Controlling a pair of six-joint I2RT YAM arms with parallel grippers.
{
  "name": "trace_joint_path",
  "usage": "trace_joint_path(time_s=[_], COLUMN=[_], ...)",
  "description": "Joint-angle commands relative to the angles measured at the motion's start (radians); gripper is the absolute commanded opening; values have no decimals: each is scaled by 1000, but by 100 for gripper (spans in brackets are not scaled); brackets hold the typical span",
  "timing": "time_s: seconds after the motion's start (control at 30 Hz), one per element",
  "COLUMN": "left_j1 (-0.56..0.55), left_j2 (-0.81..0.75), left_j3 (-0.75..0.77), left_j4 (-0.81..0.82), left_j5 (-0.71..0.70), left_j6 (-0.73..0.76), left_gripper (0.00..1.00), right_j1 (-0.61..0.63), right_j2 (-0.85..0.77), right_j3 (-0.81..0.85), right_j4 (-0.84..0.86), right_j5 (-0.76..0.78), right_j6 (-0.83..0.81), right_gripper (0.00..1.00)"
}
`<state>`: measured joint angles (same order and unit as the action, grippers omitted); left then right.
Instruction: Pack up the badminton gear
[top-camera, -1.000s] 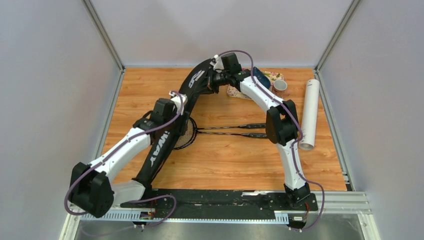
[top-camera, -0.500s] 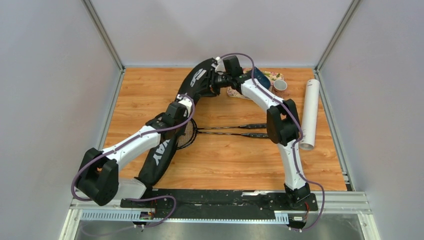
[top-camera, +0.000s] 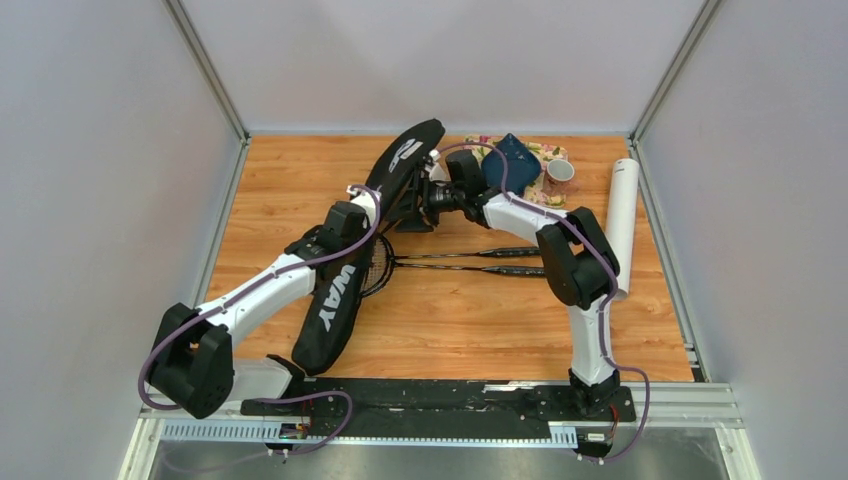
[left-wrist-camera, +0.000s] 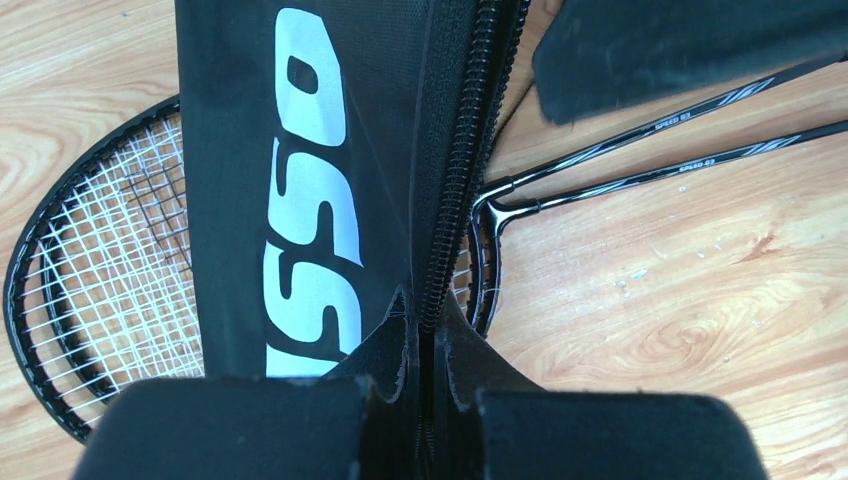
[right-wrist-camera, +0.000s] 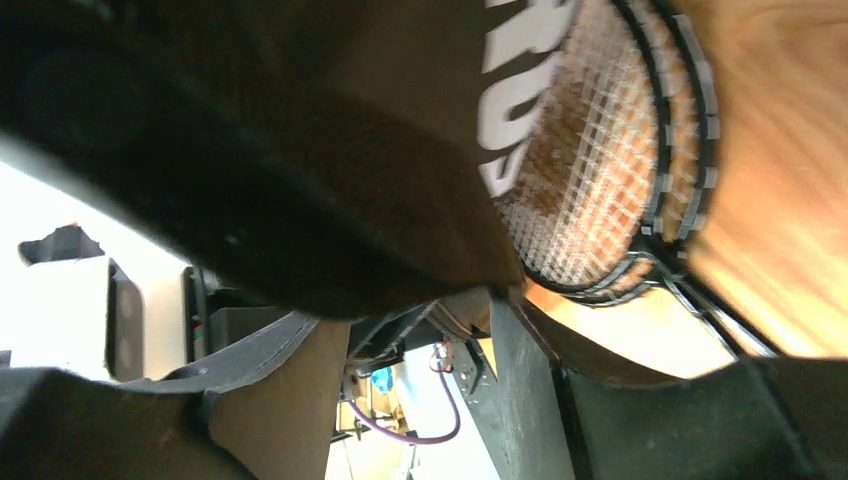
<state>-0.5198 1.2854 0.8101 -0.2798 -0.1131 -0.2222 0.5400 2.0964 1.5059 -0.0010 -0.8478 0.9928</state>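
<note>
The long black racket cover (top-camera: 335, 300) slants from the back centre to the near left and lies over the heads of two black rackets (top-camera: 470, 262). My left gripper (top-camera: 368, 195) is shut on the cover's zipper edge (left-wrist-camera: 440, 200), with the racket heads (left-wrist-camera: 100, 260) beneath it. My right gripper (top-camera: 412, 205) hangs just right of the cover. Its fingers stand open with nothing between them. In the right wrist view the cover (right-wrist-camera: 300, 150) fills the top of the picture, above the gripper (right-wrist-camera: 420, 385), and the strung heads (right-wrist-camera: 600, 170) show beyond. A white tube (top-camera: 620, 215) lies at the right.
A floral tray (top-camera: 545, 153) with a blue cloth (top-camera: 512, 160) sits at the back right, a small cup (top-camera: 560, 172) beside it. Grey walls close in the left, back and right. The arms' bases and a black rail run along the near edge.
The left gripper closed on the cover's zipper edge. The right gripper opened, let go of the cover's top end and drew back toward the centre. The tray and cloth are now uncovered.
</note>
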Motion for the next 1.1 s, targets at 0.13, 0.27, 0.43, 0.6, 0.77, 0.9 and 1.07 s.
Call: trace_joint_path(time_s=[0.13, 0.27, 0.43, 0.6, 0.77, 0.9, 1.07], left_j1=[9, 18, 44, 53, 56, 56, 61], left_j2=[-28, -27, -43, -54, -52, -51, -43], left_j3=[27, 41, 34, 34, 40, 40, 24], left_j4=[80, 68, 71, 70, 73, 74, 85], left_j5=[61, 72, 107, 139, 165, 171, 165], left_j6=[-54, -55, -78, -89, -103, -111, -114], left_gripper=[0, 0, 0, 0, 0, 0, 0], right_j1=[32, 41, 43, 54, 75, 86, 86], right_j2=[-78, -108, -108, -105, -95, -91, -114], right_j3=[-81, -142, -167, -179, -148, -135, -131], right_j4=[294, 341, 367, 430, 383, 348, 281], right_j5=[52, 104, 105, 105, 148, 200, 256], right_j6=[116, 107, 99, 107, 84, 75, 34], right_gripper=[28, 35, 36, 37, 29, 29, 0])
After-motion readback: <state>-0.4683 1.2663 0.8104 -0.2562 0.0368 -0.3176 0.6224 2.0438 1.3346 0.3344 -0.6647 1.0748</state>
